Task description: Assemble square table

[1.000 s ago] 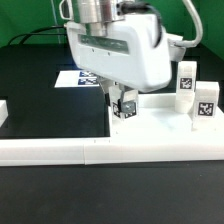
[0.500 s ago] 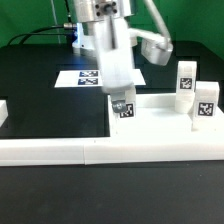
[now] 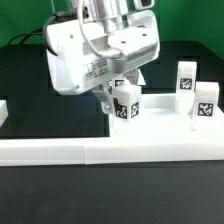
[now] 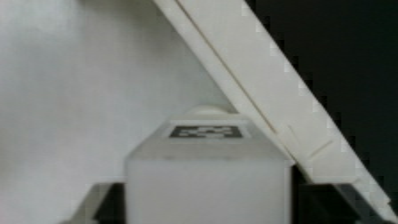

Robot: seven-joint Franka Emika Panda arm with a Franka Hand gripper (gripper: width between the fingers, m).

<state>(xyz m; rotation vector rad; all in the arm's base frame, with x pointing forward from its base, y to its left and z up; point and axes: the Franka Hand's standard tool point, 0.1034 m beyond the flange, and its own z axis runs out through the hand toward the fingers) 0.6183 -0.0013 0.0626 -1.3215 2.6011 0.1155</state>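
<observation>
The square table's slab (image 3: 150, 125) lay flat on the black counter (image 3: 40, 110). A tagged leg block (image 3: 126, 103) stood on the slab's near corner, directly under the hand (image 3: 122, 92); its fingers were apart. Only the exterior view showed two more leg blocks (image 3: 197, 92) near the slab's right edge. The wrist view showed the leg block (image 4: 205, 170) close up against the slab's raised rim (image 4: 267, 90).

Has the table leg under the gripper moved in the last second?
Yes. The leg now stands upright at the tabletop's corner, showing more of its length against the two fixed legs on the exterior view's right.
</observation>
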